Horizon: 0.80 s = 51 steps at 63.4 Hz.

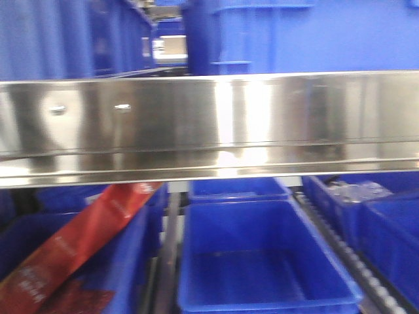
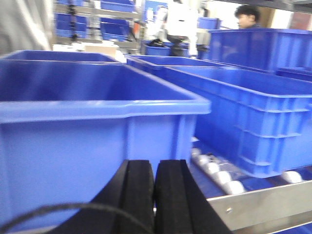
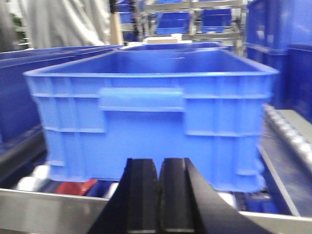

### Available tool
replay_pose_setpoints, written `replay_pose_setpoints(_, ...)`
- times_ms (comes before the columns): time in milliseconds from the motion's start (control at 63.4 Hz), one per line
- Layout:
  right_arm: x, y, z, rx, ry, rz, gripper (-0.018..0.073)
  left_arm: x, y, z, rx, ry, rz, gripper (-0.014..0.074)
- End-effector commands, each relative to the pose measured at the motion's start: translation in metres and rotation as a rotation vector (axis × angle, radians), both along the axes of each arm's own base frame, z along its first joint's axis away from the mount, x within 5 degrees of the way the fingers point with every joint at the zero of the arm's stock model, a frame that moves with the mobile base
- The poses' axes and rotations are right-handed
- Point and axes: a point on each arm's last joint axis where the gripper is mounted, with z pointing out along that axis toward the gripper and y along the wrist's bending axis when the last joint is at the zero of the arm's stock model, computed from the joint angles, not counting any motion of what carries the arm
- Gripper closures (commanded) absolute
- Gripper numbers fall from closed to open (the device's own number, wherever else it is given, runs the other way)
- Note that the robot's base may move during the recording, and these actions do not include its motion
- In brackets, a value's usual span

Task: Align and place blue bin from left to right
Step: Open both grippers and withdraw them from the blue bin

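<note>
Both tools are closed and empty, pads pressed together. The left tool (image 2: pixel 154 195) points level at a smooth-walled blue crate (image 2: pixel 97 141) at 12 o'clock. The right tool (image 3: pixel 159 195) faces the ribbed blue bin (image 3: pixel 151 117) on rollers (image 3: pixel 292 134), behind a steel rail (image 3: pixel 44 209).

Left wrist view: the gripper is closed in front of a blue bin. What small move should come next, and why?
Probably ease the left gripper forward to touch the blue bin wall and start nudging it. Its black fingers are shut together and sit short of the wall, above the steel rail, so a push looks likelier than a grasp.
</note>
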Motion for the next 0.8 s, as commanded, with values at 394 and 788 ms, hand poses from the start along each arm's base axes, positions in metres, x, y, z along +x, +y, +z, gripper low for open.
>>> replay_pose_setpoints(394,-0.0011,-0.0006,0.0022,-0.006,-0.036,-0.002,0.0629,-0.0011,0.0001,0.0005,-0.004,-0.015,-0.006,0.0604)
replay_pose_setpoints(788,-0.0011,-0.0006,0.0022,-0.006,-0.036,-0.002,0.0629,-0.0011,0.0001,0.0005,-0.004,-0.015,-0.006,0.0604)
